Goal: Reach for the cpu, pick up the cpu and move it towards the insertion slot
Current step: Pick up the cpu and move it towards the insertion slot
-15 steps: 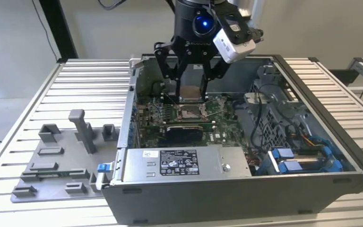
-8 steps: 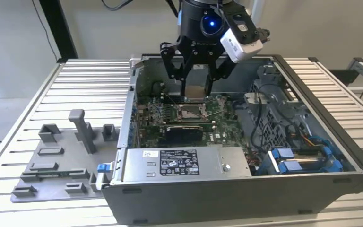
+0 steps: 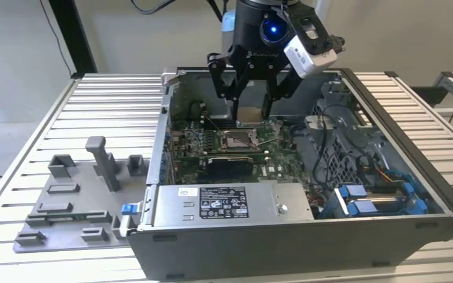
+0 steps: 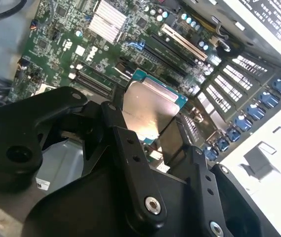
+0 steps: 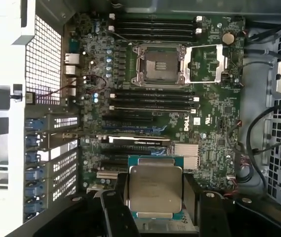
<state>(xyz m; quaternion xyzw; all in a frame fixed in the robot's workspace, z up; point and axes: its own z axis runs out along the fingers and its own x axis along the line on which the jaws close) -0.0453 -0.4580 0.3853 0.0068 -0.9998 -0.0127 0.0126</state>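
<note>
Cpu [image 5: 155,191] flat, face-up, clamped in tool [image 5: 155,197], above motherboard [image 5: 214,128].

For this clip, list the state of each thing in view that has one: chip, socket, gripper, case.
cpu: held in the gripper, lifted above the motherboard.
gripper: shut on the cpu.
insertion slot: empty, its metal frame flipped open to one side.
computer case: lying on the table, side panel off.

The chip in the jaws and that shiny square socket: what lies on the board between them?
In the first wrist view, rows of long black slots and a small finned metal block lie between the chip and the socket.
</note>
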